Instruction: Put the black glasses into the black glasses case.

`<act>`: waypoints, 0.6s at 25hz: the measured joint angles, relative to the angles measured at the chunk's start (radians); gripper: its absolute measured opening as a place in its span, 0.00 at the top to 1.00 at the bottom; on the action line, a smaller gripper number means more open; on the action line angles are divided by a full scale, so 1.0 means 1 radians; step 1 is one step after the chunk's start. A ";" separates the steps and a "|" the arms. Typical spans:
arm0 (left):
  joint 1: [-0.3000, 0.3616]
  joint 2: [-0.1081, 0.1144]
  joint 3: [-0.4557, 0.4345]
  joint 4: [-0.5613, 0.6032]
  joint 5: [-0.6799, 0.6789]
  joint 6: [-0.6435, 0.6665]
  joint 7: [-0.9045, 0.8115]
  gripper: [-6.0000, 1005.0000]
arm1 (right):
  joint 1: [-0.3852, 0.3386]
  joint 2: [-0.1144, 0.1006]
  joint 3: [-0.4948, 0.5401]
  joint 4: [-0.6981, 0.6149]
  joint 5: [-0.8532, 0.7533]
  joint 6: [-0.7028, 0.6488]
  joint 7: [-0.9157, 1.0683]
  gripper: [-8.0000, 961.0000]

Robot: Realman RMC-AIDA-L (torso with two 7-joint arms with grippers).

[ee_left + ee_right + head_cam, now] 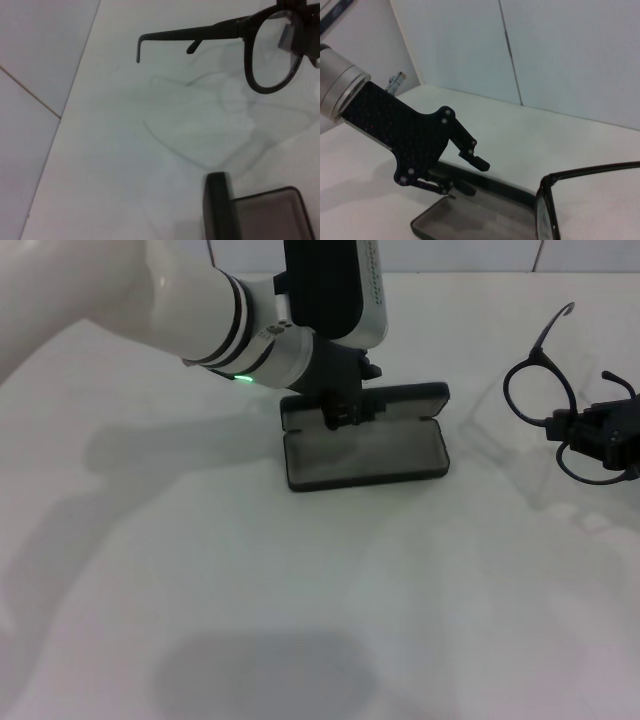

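Observation:
The black glasses case (365,455) lies open at the table's middle, grey lining up, its lid standing at the back. My left gripper (340,415) hangs over the lid's edge. In the right wrist view the left gripper (472,175) is open, its lower finger touching the case (480,220) at the lid rim, with nothing between the fingers. At the far right my right gripper (592,435) is shut on the black glasses (538,390), held above the table with one temple arm pointing away. The glasses (220,30) hang beyond the case (260,215); a lens and temple arm (600,170) show close up.
The white table (300,620) carries only shadows besides the case. Behind it rises a tiled wall (560,55). My left forearm (150,300) crosses the upper left of the head view.

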 joint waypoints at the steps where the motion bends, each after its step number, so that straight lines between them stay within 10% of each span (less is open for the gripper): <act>1: 0.000 0.000 0.001 0.000 -0.003 0.001 0.000 0.68 | -0.001 0.000 0.000 0.000 0.000 0.000 0.000 0.87; 8: 0.011 0.004 -0.019 0.027 -0.142 0.072 0.022 0.49 | -0.008 0.001 0.002 0.000 0.009 0.000 -0.005 0.87; 15: 0.169 0.003 -0.212 0.049 -0.627 0.174 0.135 0.29 | -0.038 -0.002 0.008 0.000 0.178 -0.017 -0.155 0.87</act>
